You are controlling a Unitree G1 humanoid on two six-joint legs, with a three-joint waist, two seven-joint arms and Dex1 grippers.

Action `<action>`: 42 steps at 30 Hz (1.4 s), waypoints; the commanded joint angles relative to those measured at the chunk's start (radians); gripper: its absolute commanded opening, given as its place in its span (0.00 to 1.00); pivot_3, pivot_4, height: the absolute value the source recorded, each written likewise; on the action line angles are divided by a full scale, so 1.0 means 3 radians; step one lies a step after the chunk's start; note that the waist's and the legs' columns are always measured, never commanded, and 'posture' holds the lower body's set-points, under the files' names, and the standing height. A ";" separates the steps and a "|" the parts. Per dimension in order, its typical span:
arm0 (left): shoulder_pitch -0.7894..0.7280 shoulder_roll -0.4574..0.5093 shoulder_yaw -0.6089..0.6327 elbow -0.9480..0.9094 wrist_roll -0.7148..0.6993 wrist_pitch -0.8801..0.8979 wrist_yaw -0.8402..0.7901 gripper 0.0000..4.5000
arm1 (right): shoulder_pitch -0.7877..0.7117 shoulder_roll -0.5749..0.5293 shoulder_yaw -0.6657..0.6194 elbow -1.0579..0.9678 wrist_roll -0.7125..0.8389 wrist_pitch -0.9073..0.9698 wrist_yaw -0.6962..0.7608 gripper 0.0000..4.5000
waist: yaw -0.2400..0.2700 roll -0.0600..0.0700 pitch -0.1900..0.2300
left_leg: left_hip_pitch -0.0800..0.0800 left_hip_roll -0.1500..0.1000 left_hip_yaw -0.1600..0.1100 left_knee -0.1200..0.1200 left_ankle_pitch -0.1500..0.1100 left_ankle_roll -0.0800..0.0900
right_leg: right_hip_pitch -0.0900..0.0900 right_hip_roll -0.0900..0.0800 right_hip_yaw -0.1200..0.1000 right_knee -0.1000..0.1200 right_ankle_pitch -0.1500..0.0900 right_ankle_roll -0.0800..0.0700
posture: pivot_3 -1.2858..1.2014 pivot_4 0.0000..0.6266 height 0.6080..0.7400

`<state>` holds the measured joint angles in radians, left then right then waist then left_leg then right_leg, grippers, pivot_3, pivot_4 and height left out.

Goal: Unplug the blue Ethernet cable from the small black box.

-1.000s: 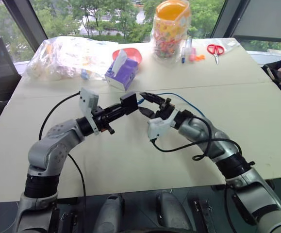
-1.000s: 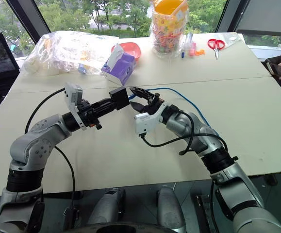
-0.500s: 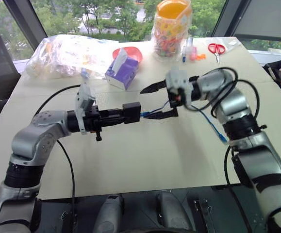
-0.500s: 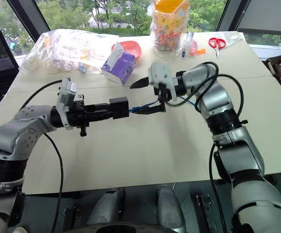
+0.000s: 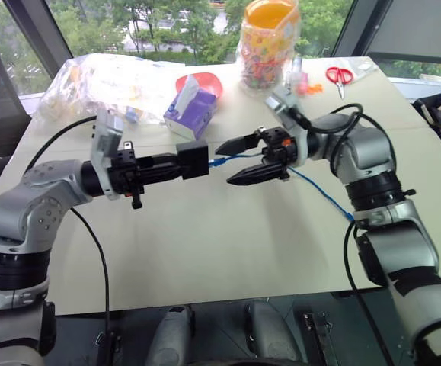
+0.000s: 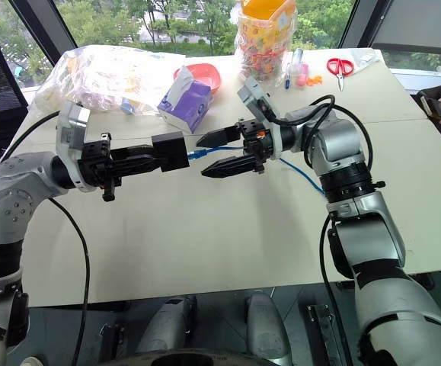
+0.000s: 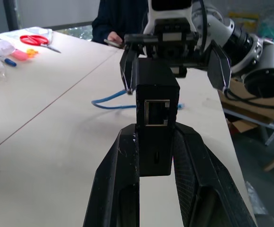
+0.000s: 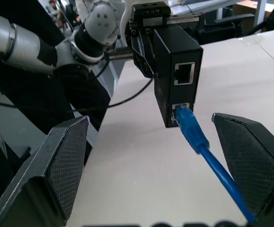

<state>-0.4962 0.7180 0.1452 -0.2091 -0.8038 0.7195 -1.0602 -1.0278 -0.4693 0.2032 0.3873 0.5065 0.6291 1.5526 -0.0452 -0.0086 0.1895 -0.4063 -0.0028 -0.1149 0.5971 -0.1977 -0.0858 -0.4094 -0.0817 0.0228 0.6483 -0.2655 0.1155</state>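
The left claw [image 6: 132, 160] is clamping the small black box [image 6: 170, 151]; the blue Ethernet cable [image 8: 193, 137] apparently remains plugged, between the wide-open, empty right claw [image 6: 220, 152].

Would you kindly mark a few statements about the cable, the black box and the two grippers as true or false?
1. The left gripper holds the small black box clear of the table. True.
2. The blue Ethernet cable is already out of the box. False: its plug still sits in one of the box's ports.
3. The right gripper is clamped on the cable. False: its jaws stand wide open, one on either side of the cable.
4. The box has a second port with nothing plugged in. True.
5. The red scissors lie next to the purple tissue box. False: they lie at the table's far right end, well apart from it.
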 commanded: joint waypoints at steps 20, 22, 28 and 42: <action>-0.0099 0.0005 0.0108 -0.0211 -0.0193 0.0060 0.0200 0.09 | 0.0038 0.0115 -0.0050 -0.0098 -0.0028 0.0030 -0.0138 0.20 | 0.0000 0.0000 0.0000 | 0.0000 0.0000 0.0000 0.0000 0.0000 0.0000 | 0.0000 0.0000 0.0000 0.0000 0.0000 0.0000 | 0.52 0.24 1.00; -0.0095 0.0007 0.0105 -0.0220 -0.0195 0.0062 0.0203 0.09 | 0.0033 0.0116 -0.0053 -0.0092 -0.0028 0.0031 -0.0134 0.20 | 0.0000 0.0000 0.0000 | -0.0001 0.0000 0.0000 0.0000 0.0000 0.0000 | 0.0000 0.0000 0.0000 0.0000 0.0000 0.0000 | 0.52 0.24 1.00; -0.0036 0.0046 0.0047 -0.0285 -0.0151 0.0045 0.0131 0.09 | 0.0020 0.0107 -0.0053 -0.0090 -0.0032 0.0044 -0.0108 0.20 | -0.0001 0.0000 0.0000 | -0.0001 0.0000 0.0000 0.0000 0.0000 0.0000 | 0.0000 0.0000 0.0000 0.0000 0.0000 0.0001 | 0.52 0.24 1.00; 0.0008 0.0104 0.0055 -0.0339 -0.0137 0.0032 0.0048 0.09 | 0.0019 0.0064 -0.0053 -0.0088 -0.0051 0.0059 -0.0009 0.20 | -0.0001 0.0000 0.0000 | -0.0001 0.0000 0.0000 0.0000 0.0000 0.0000 | 0.0000 0.0000 0.0000 0.0000 0.0000 0.0001 | 0.52 0.24 1.00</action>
<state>-0.4856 0.7362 0.1389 -0.2798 -0.8373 0.7454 -1.0411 -1.0091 -0.4454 0.2002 0.3866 0.4848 0.6496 1.5377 -0.0455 -0.0087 0.1895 -0.4065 -0.0029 -0.1149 0.5972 -0.1977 -0.0858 -0.4095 -0.0817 0.0228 0.6483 -0.2655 0.1157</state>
